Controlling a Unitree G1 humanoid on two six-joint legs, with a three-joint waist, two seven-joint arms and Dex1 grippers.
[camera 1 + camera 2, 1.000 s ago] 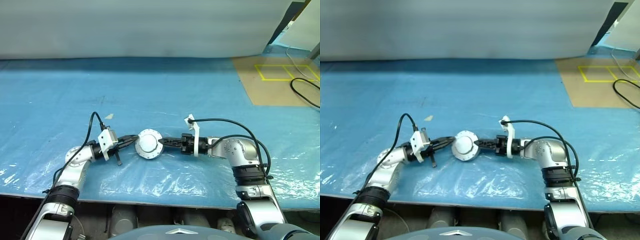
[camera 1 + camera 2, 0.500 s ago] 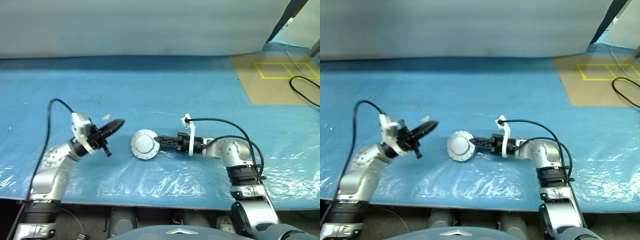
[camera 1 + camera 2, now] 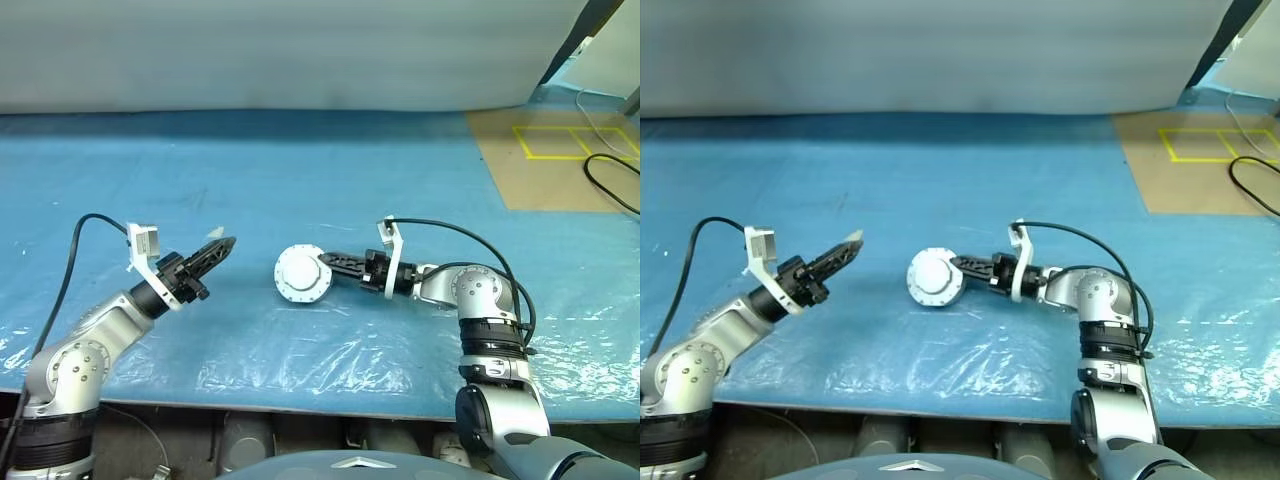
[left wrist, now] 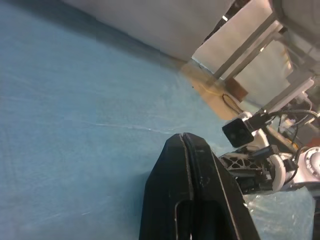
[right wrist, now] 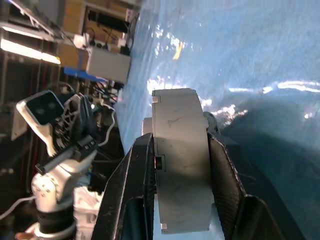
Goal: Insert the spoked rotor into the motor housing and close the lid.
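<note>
A wide table covered in a blue plastic sheet [image 3: 330, 170] fills the scene, with a pale wall behind it and a patch of brown floor marked with yellow tape [image 3: 572, 143] at the far right. Near the middle of the table, the right gripper [image 3: 325, 264] reaches in from the right, pointing left, and clamps a round silver-grey motor housing [image 3: 300, 275] between its two black fingers. The housing is held roughly flat, so its plain grey lid [image 3: 930, 274] faces the viewer, and the lid sits closed against the housing. In the right wrist view, the housing [image 5: 180, 160] appears as a thick grey slab pinched by its flat faces between the two fingers [image 5: 137, 185], one on each side. The spoked wheel cannot be seen, and it cannot be told whether it sits inside. The left gripper [image 3: 222, 246] is off to the left, well apart from the housing, raised above the sheet and pointing toward the right. Its two black fingers are pressed together with nothing between them, which the left wrist view [image 4: 186, 150] shows plainly. A black cable [image 3: 612, 185] lies on the floor at the far right.
</note>
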